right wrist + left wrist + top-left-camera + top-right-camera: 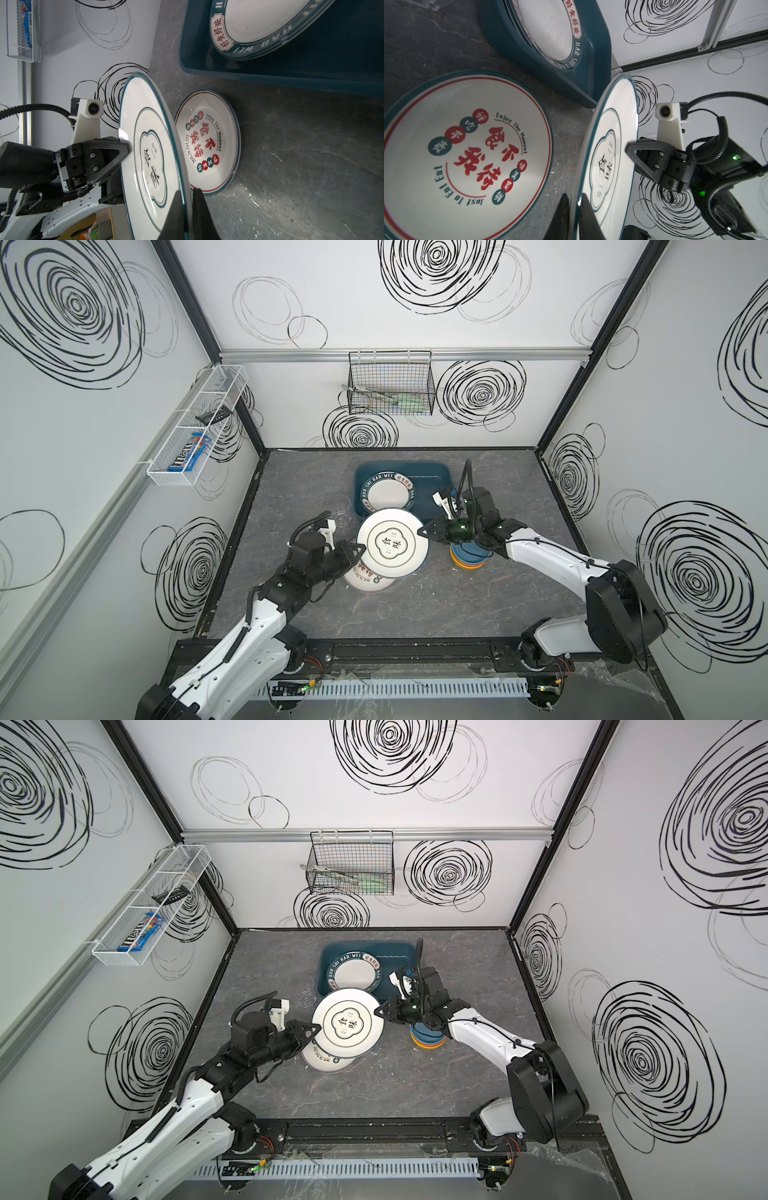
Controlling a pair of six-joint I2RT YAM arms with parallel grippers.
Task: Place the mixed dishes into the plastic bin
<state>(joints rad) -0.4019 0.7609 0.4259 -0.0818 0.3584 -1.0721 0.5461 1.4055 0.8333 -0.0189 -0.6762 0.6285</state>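
Note:
A white plate with a teal rim (392, 543) (347, 1025) hangs above the table, gripped on opposite edges. My left gripper (361, 548) (575, 197) is closed on its left rim. On the far rim my right gripper (420, 529) (186, 191) is shut as well. Below it, a red-lettered plate (365, 578) (467, 155) lies flat on the table. The dark teal plastic bin (440, 489) (311, 62) stands just behind and holds a dark-rimmed plate (388, 494). A stack of blue, yellow and orange bowls (469, 558) sits under my right wrist. A clear cup (338, 510) stands left of the bin.
A black wire basket (390, 385) with utensils hangs on the back wall. On the left wall a white mesh shelf (195, 427) holds snack packs. The grey stone-look table (415, 614) is walled on three sides.

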